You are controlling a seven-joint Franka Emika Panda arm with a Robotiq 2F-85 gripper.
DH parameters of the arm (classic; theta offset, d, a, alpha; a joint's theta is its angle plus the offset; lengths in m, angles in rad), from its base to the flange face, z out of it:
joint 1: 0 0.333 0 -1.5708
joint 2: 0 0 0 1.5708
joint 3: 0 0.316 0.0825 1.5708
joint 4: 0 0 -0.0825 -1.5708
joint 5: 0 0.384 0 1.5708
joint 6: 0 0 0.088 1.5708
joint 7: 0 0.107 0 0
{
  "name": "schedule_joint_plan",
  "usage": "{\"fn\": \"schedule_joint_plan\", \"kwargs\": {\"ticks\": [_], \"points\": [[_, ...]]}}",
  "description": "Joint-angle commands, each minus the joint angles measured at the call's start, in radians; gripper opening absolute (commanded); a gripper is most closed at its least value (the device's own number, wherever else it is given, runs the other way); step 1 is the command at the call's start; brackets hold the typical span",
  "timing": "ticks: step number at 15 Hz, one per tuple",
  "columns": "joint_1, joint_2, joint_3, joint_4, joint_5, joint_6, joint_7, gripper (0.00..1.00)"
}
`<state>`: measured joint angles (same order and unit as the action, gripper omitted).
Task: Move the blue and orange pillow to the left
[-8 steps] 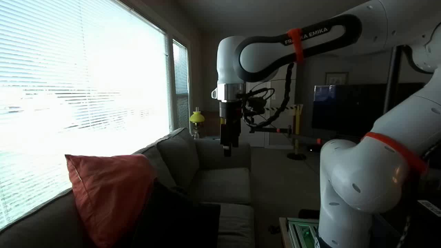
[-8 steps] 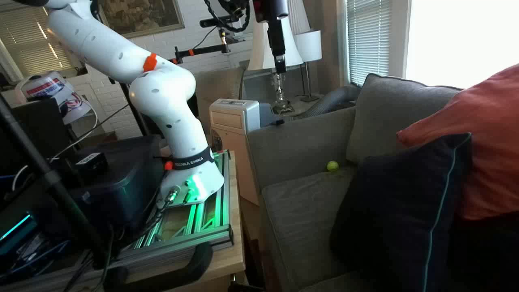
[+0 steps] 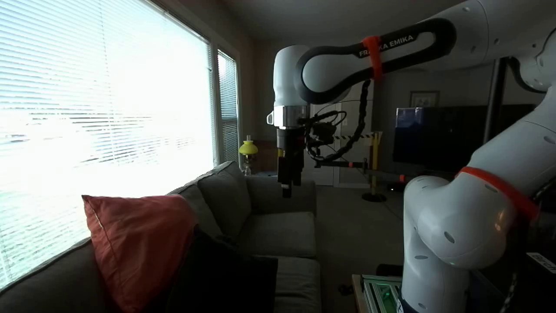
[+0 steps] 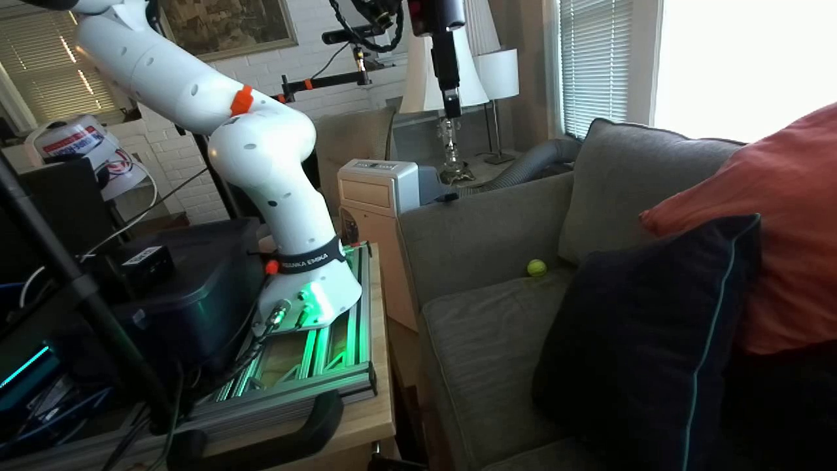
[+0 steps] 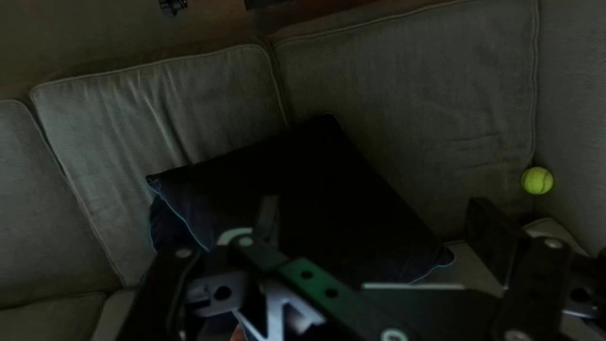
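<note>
- The black two-finger gripper (image 5: 374, 215) hangs over the grey fabric sofa (image 3: 278, 234), jaws spread wide with nothing between them.
- Below it in the wrist view lies the dark navy squarish cushion (image 5: 331, 189) with thin light-blue piping.
- Farther off is the task's thing, the soft reddish-orange fabric pillow (image 3: 141, 243) with pointed corners: tilted up next to the navy cushion in both exterior views. Only its orange side can be made out; whether the two touch, I cannot tell.
- Done so far: no hold on the pillow shows. I judge the move not yet begun, though a finished release cannot be ruled out.
- Left, if so: reach over, grip it, shift it left, let go. Whose left is meant is unclear.
- Farthest back is the bright window (image 3: 108, 108) with white slatted blinds.
</note>
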<state>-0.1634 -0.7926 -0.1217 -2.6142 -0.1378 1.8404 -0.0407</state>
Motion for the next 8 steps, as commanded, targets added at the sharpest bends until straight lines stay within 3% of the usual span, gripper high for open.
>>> {"fn": "schedule_joint_plan", "kwargs": {"ticks": [1, 5, 8], "points": [[-0.068, 0.103, 0.033, -0.008, -0.09, 0.128, 0.143, 1.0], [-0.14, 0.271, 0.019, -0.003, -0.094, 0.31, 0.317, 1.0], [-0.169, 0.406, 0.014, 0.002, -0.102, 0.462, 0.373, 1.0]]}}
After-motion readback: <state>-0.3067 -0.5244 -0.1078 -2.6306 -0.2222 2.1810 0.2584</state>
